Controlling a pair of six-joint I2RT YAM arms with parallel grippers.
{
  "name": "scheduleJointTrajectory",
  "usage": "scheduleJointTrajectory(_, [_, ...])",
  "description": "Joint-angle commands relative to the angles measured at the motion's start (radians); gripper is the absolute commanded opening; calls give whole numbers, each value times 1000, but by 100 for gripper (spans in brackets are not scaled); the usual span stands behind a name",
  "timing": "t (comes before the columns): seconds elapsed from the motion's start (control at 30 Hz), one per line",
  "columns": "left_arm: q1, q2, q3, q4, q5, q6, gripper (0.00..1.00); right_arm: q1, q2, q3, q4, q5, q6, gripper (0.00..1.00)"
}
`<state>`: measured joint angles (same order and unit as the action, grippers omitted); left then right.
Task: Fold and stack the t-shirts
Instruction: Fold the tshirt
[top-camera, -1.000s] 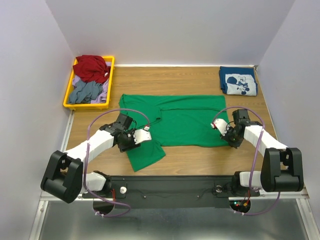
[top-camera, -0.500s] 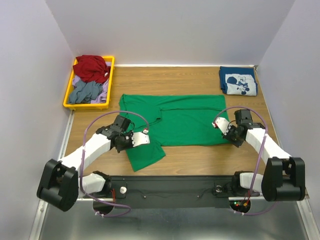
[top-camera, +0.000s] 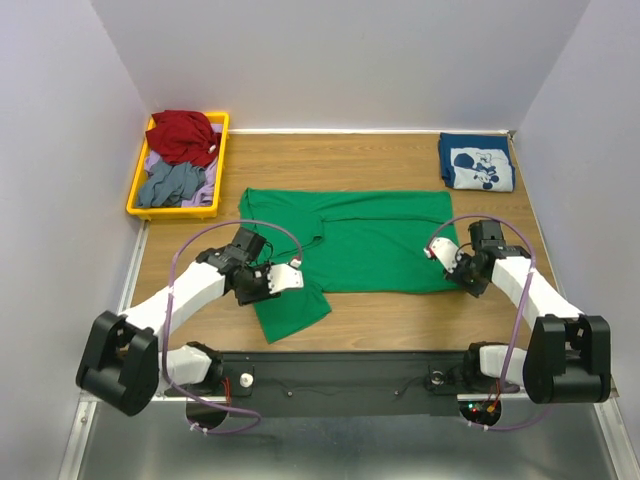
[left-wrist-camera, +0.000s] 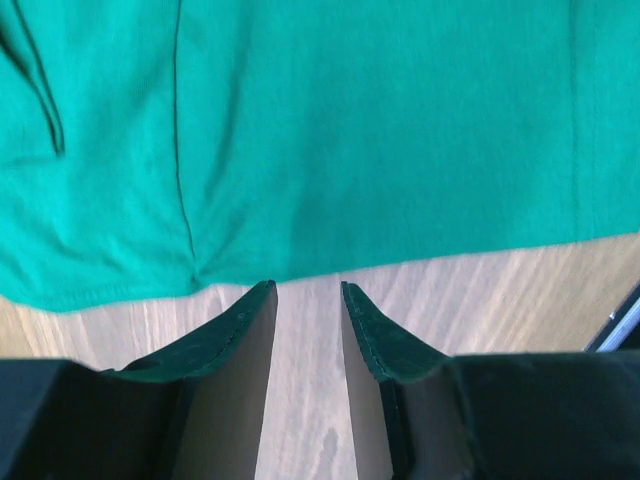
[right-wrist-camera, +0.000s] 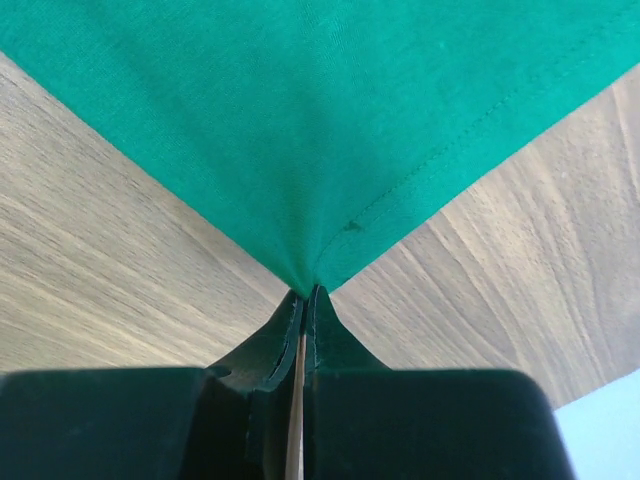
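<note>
The bright green t-shirt (top-camera: 360, 240) lies spread flat in the middle of the table, one sleeve pointing toward the near edge. The navy blue t-shirt (top-camera: 476, 162) with a white cartoon print lies folded at the back right. My left gripper (top-camera: 264, 287) is open and empty at the left edge of that sleeve. In the left wrist view its fingertips (left-wrist-camera: 305, 290) sit over bare wood, just short of the green hem (left-wrist-camera: 330, 150). My right gripper (top-camera: 455, 265) is shut on the shirt's near right corner, and the cloth (right-wrist-camera: 330, 120) fans out from the closed tips (right-wrist-camera: 306, 292).
A yellow bin (top-camera: 135, 190) at the back left holds red, grey and lavender clothes. White walls close in the table on the left, back and right. Purple cables loop above both wrists.
The left arm has shifted a little and its gripper stays by the sleeve edge. The right gripper has moved slightly right, still holding the corner. The shirt lies much the same.
</note>
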<state>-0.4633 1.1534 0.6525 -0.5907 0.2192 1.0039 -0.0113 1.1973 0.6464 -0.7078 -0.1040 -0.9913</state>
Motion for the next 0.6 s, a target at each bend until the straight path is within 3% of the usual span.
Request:
scheduleJointTrajectory(0.0, [-23, 75, 33, 20, 3, -1, 44, 5, 10, 41, -21, 1, -3, 15])
scheduleJointTrajectory(0.07, [-23, 88, 36, 29, 2, -1, 44, 5, -2, 33, -21, 6, -13, 32])
scheduleJointTrajectory(0.13, [-23, 97, 38, 34, 6, -1, 44, 5, -25, 12, -21, 4, -36, 36])
scheduleJointTrajectory(0.57, [-23, 108, 39, 11, 19, 7, 45, 8, -65, -126, 37, -10, -132, 38])
